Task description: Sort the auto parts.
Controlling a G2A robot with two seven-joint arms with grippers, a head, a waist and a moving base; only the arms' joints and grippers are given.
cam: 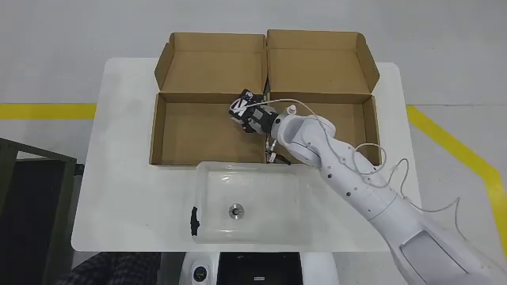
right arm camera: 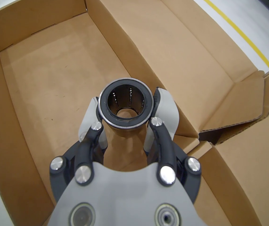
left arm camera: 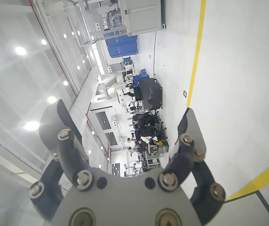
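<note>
My right gripper is shut on a linear bearing, a short metal cylinder with a black end ring and rows of balls inside its bore. It hangs over the bare floor of the left cardboard box, close to the wall shared with the right box. From above, the right gripper sits over the left box near its back right corner. A small round metal part lies in the clear plastic tray. My left gripper is open, pointing out into the room away from the table.
The two open cardboard boxes stand side by side at the back of the white table, flaps up. The clear tray sits in front of them. A small black piece lies at the tray's left edge.
</note>
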